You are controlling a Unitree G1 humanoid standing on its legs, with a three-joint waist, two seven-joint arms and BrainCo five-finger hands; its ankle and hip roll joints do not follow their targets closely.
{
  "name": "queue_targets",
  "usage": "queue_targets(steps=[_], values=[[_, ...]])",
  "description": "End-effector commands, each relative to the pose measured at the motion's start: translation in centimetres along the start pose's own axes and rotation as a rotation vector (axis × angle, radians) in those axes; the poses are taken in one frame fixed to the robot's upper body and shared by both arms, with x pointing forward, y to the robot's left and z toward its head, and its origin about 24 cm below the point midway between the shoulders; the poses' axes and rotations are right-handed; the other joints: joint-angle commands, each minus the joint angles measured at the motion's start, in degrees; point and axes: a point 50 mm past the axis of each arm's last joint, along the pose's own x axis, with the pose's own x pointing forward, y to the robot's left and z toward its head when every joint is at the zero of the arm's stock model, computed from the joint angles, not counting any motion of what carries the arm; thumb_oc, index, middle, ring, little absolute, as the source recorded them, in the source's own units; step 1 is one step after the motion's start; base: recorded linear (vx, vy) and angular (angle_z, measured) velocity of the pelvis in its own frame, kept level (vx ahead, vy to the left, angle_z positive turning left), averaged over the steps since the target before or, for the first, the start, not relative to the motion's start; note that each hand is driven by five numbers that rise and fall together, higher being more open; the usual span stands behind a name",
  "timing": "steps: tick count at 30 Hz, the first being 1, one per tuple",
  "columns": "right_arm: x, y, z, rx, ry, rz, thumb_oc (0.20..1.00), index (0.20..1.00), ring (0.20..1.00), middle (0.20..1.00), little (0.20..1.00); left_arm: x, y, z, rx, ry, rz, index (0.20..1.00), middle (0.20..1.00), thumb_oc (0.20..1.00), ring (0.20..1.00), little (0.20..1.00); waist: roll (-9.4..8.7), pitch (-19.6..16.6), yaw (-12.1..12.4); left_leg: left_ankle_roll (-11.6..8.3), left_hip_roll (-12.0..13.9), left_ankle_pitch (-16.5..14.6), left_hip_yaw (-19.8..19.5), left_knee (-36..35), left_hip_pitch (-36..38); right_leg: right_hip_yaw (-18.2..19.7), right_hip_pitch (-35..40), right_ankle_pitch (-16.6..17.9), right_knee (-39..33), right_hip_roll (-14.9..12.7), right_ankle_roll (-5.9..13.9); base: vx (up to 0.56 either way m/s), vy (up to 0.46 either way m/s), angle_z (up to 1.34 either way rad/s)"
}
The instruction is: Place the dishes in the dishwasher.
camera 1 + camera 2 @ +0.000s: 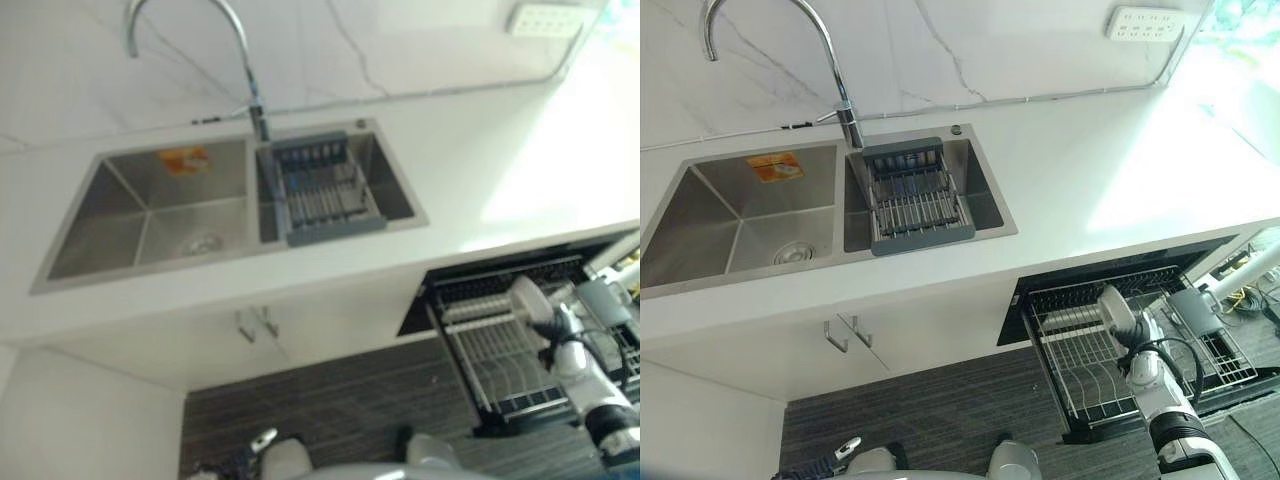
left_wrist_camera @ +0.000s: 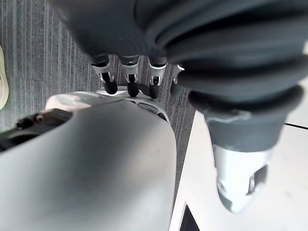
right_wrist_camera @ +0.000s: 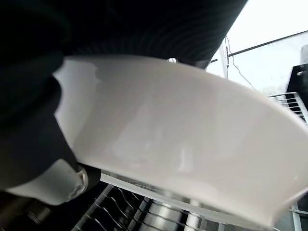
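A white dish (image 1: 1116, 308) is held on edge just above the pulled-out wire rack (image 1: 1070, 375) of the dishwasher under the counter at the lower right. My right hand (image 1: 1146, 350) is shut on it from the near side. In the right wrist view the dish (image 3: 183, 139) spreads across the picture, with the thumb (image 3: 48, 185) under its rim and the rack's wires (image 3: 144, 211) just below. My left hand (image 2: 130, 79) hangs low at my side over the striped floor, fingers relaxed and holding nothing.
A double steel sink (image 1: 740, 220) is set in the white counter (image 1: 1090, 170), with a grey wire drainer (image 1: 915, 200) in its right basin and a tall faucet (image 1: 835, 85) behind. Two cabinet handles (image 1: 845, 335) stick out below the sink. A grey object (image 1: 1192, 312) lies on the rack's right side.
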Motion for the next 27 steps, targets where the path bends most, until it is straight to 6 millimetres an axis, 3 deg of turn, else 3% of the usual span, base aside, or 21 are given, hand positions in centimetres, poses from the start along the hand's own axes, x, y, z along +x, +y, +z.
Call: queue_targets(steps=[1,9,17,22,24,25,26,27], values=[[1.0,-1.8,0.8,-0.088,-0.017,-0.072,0.200,0.200,0.200,0.200,0.200,0.8,-3.1,2.8,0.011,-0.071,-0.102,1.000,1.000,1.000,1.000,1.000,-1.16,-0.7,1.4,-1.82,3.6,-6.5,-1.9,2.2,2.3,-0.1,-0.7,-2.0,1.3,-3.2,4.34,0.06,-0.105,0.06],[0.9,-0.7,-0.7,-0.422,0.067,-0.085,0.200,0.200,0.200,0.200,0.200,0.8,-3.0,4.0,0.031,-0.075,-0.067,1.000,1.000,1.000,1.000,1.000,-0.71,-0.1,3.4,-1.70,3.7,-5.6,-3.1,2.2,1.1,-0.6,-0.8,-1.9,1.3,-2.7,4.31,0.01,-0.096,0.10],[-0.3,2.0,-2.6,-0.426,0.112,0.004,0.200,0.200,0.200,0.200,0.200,0.8,-3.0,3.8,0.020,-0.067,-0.069,1.000,1.000,1.000,1.000,1.000,-0.02,-0.1,3.8,-2.04,3.9,-5.1,-3.7,2.2,0.7,-1.4,-0.4,-2.3,1.3,-2.6,4.08,0.03,-0.050,0.07],[-0.1,2.5,-1.1,-0.325,0.096,-0.029,0.200,0.200,0.200,0.200,0.200,0.8,-3.5,4.7,0.086,-0.075,-0.068,1.000,1.000,1.000,1.000,1.000,0.69,1.2,4.1,-2.17,4.3,-4.1,-4.1,2.2,-0.9,-1.1,-1.8,-1.6,1.3,-2.3,4.17,0.00,-0.139,0.04],[0.9,1.5,1.0,-0.268,0.070,-0.081,0.200,0.200,0.200,0.200,0.200,0.7,-4.3,6.8,0.095,-0.130,-0.081,1.000,1.000,1.000,1.000,1.000,2.02,4.4,3.8,-2.40,4.4,-3.1,-4.3,2.2,-3.4,-0.3,-4.1,-1.4,1.3,-2.3,4.04,-0.39,-0.105,0.08],[1.3,1.0,2.1,-0.208,0.071,-0.111,0.416,0.416,0.416,0.416,0.416,0.5,-4.5,7.9,0.096,-0.164,-0.093,1.000,1.000,1.000,1.000,1.000,2.68,6.0,3.4,-2.45,4.2,-2.6,-4.4,2.2,-4.8,0.0,-5.5,-1.1,1.3,-2.3,3.87,-0.59,0.002,0.01],[1.7,0.1,2.8,-0.074,0.090,-0.184,1.000,1.000,1.000,1.000,1.000,0.3,-4.7,8.7,0.098,-0.190,-0.110,1.000,1.000,1.000,1.000,1.000,3.48,7.4,2.9,-2.56,4.1,-2.1,-4.3,2.2,-6.1,0.2,-6.7,-0.9,1.3,-2.5,3.59,-0.42,0.076,0.01],[1.8,-0.3,2.9,-0.024,0.099,-0.198,1.000,1.000,1.000,1.000,1.000,0.3,-4.8,9.0,0.103,-0.197,-0.120,1.000,1.000,1.000,1.000,1.000,3.92,7.9,2.5,-2.57,3.9,-2.0,-4.2,2.2,-6.5,0.3,-7.1,-0.9,1.3,-2.6,3.41,-0.31,0.134,-0.01]])
